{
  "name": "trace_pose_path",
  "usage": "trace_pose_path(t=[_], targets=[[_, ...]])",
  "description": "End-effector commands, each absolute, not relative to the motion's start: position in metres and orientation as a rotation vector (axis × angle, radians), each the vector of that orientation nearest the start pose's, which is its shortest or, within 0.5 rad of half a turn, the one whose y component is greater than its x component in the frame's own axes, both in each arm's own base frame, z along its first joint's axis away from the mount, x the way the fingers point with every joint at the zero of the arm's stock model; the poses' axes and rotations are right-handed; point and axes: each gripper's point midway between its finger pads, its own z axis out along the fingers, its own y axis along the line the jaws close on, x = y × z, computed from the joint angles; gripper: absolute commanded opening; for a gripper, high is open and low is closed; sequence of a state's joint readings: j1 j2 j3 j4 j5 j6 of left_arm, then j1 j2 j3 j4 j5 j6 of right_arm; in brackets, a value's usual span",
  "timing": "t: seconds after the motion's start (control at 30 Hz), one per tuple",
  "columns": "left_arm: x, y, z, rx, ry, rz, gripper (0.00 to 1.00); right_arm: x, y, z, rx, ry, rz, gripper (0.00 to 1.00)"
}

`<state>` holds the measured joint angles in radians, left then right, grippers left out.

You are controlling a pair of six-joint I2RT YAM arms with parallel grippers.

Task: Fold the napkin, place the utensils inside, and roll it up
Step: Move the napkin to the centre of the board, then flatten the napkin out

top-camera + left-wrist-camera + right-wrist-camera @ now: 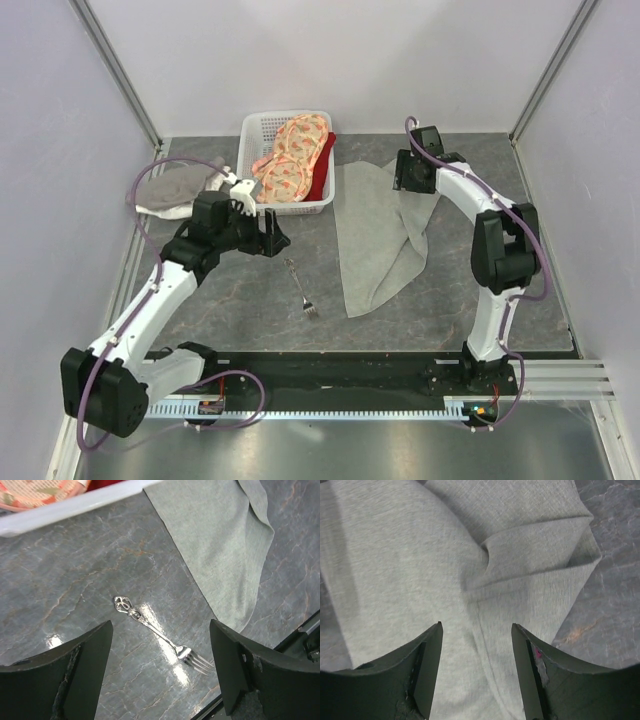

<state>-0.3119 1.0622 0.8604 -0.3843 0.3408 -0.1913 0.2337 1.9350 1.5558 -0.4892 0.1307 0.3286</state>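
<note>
- Slim silver metal fork [300, 288] lies on grey table [220, 300]; left wrist view shows its ornate handle.
- Above it, left gripper [272, 236] hovers, jaws wide apart, empty.
- Large grey-green cloth napkin [375, 235] lies rightward under right gripper [412, 175], jaws apart, empty.

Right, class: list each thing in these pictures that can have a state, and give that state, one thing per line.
Napkin, spread on the table, one edge rumpled over, not rolled.
Fork, flat on bare table, apart from the napkin.
Left pincer, open, above the fork.
Right pincer, open, over the napkin.
Basket, upright, holding cloths.
</note>
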Motion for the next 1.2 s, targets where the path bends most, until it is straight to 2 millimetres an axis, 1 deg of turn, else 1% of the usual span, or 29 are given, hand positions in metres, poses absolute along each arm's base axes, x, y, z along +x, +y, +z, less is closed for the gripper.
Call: trace_pose_path(t=[0.0,0.03,0.13,0.27,0.33,0.37,0.43,0.47,0.5,0.53,0.57,0.6,0.67,0.7,0.77,0.8,0.83,0.87,0.9,0.93,0.97,1.0,1.03,1.07,1.1,1.13,1.17], targets=[[0.29,-0.168,0.188,0.33,2.172,-0.647,0.84,0.505,0.094,0.106,0.149,2.428,0.041,0.64],[0.289,-0.17,0.187,0.333,2.176,-0.649,0.83,0.511,0.093,0.104,0.149,2.429,0.043,0.64],[0.287,-0.176,0.184,0.324,2.191,-0.647,0.83,0.519,0.095,0.1,0.142,2.429,0.054,0.63],[0.281,-0.189,0.176,0.317,2.219,-0.66,0.82,0.524,0.098,0.092,0.134,2.441,0.067,0.59],[0.276,-0.193,0.168,0.305,2.241,-0.669,0.82,0.524,0.097,0.088,0.139,2.449,0.065,0.56],[0.274,-0.2,0.166,0.298,2.244,-0.69,0.82,0.524,0.097,0.085,0.135,2.454,0.064,0.55],[0.268,-0.208,0.157,0.303,2.262,-0.708,0.82,0.524,0.098,0.08,0.13,2.467,0.072,0.5],[0.263,-0.216,0.156,0.329,2.261,-0.727,0.82,0.524,0.1,0.076,0.126,2.474,0.077,0.48],[0.26,-0.221,0.153,0.339,2.269,-0.732,0.83,0.523,0.101,0.075,0.124,2.479,0.087,0.42],[0.256,-0.228,0.149,0.362,2.282,-0.735,0.83,0.522,0.1,0.073,0.127,2.485,0.087,0.4],[0.254,-0.232,0.147,0.36,2.292,-0.741,0.83,0.521,0.099,0.073,0.127,2.486,0.085,0.37],[0.252,-0.236,0.146,0.368,2.297,-0.75,0.83,0.52,0.099,0.074,0.128,2.488,0.087,0.31],[0.245,-0.248,0.14,0.396,2.314,-0.76,0.83,0.516,0.097,0.077,0.129,2.488,0.087,0.23],[0.244,-0.253,0.14,0.406,2.311,-0.77,0.83,0.516,0.095,0.083,0.131,2.479,0.085,0.15],[0.235,-0.266,0.133,0.433,2.333,-0.778,0.83,0.51,0.091,0.086,0.136,2.487,0.06,0.13],[0.233,-0.27,0.13,0.443,2.339,-0.78,0.83,0.508,0.087,0.097,0.145,2.467,0.052,0.12],[0.225,-0.278,0.127,0.459,2.346,-0.786,0.83,0.503,0.083,0.096,0.152,2.475,0.034,0.12],[0.222,-0.282,0.12,0.469,2.365,-0.779,0.83,0.498,0.08,0.098,0.157,2.476,0.023,0.1],[0.219,-0.286,0.116,0.471,2.376,-0.773,0.82,0.495,0.075,0.11,0.167,2.454,0.021,0.1],[0.211,-0.292,0.113,0.484,2.387,-0.773,0.82,0.487,0.07,0.106,0.175,2.468,-0.004,0.09],[0.207,-0.296,0.106,0.495,2.405,-0.764,0.82,0.481,0.066,0.107,0.185,2.47,-0.014,0.08],[0.205,-0.3,0.103,0.501,2.407,-0.754,0.82,0.472,0.062,0.11,0.19,2.471,-0.022,0.08],[0.196,-0.307,0.1,0.521,2.417,-0.757,0.82,0.466,0.058,0.112,0.198,2.472,-0.032,0.08],[0.192,-0.309,0.091,0.531,2.441,-0.739,0.81,0.461,0.052,0.114,0.211,2.469,-0.046,0.06],[0.185,-0.314,0.087,0.555,2.447,-0.725,0.81,0.451,0.048,0.117,0.221,2.468,-0.054,0.06],[0.182,-0.317,0.083,0.549,2.459,-0.722,0.79,0.446,0.045,0.119,0.226,2.467,-0.064,0.06],[0.178,-0.32,0.075,0.555,2.481,-0.708,0.79,0.442,0.039,0.129,0.24,2.446,-0.073,0.06]])
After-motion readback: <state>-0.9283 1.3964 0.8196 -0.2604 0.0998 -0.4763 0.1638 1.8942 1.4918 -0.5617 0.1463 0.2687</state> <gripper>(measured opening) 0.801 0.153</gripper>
